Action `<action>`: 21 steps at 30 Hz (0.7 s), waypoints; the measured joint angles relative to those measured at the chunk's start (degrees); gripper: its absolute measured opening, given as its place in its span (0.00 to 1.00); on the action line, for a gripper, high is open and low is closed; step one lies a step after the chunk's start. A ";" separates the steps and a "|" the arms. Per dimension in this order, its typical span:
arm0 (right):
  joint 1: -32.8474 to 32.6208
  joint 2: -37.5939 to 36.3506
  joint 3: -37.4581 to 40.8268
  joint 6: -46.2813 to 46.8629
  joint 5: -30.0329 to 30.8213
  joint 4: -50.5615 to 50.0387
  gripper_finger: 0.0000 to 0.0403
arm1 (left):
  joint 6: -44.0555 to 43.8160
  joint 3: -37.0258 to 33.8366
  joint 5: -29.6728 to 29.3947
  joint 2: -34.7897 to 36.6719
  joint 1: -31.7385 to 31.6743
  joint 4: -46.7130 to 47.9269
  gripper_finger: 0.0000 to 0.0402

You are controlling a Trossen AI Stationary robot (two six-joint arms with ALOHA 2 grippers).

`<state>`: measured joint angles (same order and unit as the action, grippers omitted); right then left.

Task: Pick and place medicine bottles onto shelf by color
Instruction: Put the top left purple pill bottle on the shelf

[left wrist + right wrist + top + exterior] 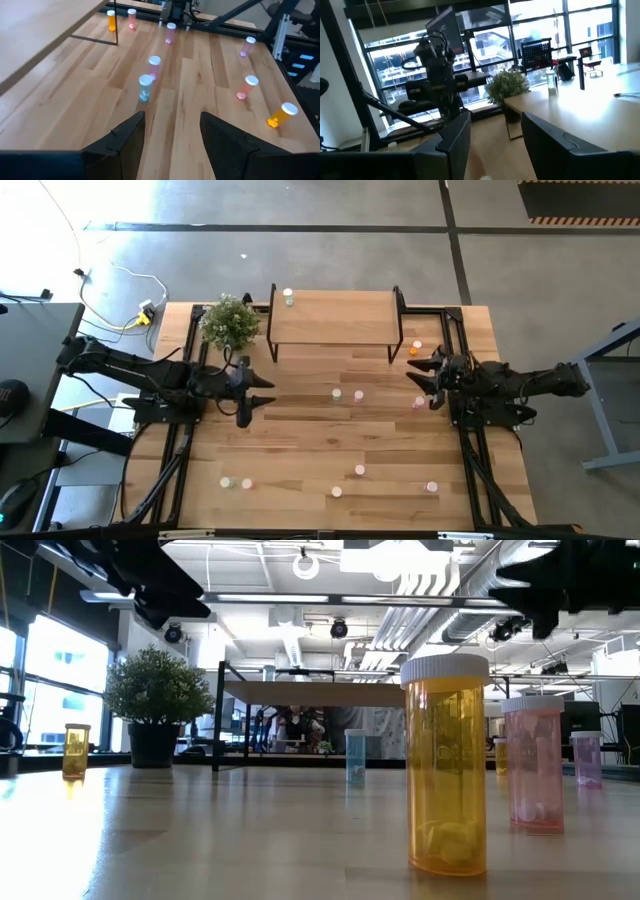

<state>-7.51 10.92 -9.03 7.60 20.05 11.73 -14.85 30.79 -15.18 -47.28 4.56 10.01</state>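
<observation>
Both grippers hang parted and empty. Left gripper [250,392], at centre left of the high view, has nothing between its fingers [125,137], which point across the surface [300,440] toward a pale green bottle [145,88] and a pink one [154,66] just beside it. Right gripper [428,383], at centre right of the overhead frame, is likewise released, with a pink bottle [418,402] close under it and an orange bottle [413,350] and another pink one [418,345] a little above it in the frame, near the shelf's leg.

To my eye this is the reach before a pick: neither arm has a bottle. Next, I'd judge, one gripper must drop over the nearest bottle, straddle it squarely and close below the cap without knocking its neighbour.

One pale bottle [288,297] already stands on the shelf [335,315], at the upper left corner of its wooden top; the potted plant [229,321] sits just left of it. Other bottles are scattered over the lower half of the surface, two at the lower left close side by side. From the low view they are translucent cylinders with white caps: the near orange one [446,765] stands upright with something pale at its bottom.
</observation>
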 joint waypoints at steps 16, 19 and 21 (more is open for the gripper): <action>-0.02 24.53 -15.29 9.50 -3.06 -20.23 0.51 | 0.41 0.00 -0.48 1.74 0.52 0.23 0.45; -0.02 30.24 -14.39 10.37 -2.12 -20.26 0.50 | 0.41 0.00 -0.50 1.74 0.52 0.21 0.45; -0.02 33.91 -14.03 10.42 -1.21 -20.24 0.50 | 0.42 0.00 -0.50 1.74 0.52 0.23 0.45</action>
<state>-7.53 44.83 -23.06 18.01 18.84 -8.51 -14.43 30.79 -15.68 -45.54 5.08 10.24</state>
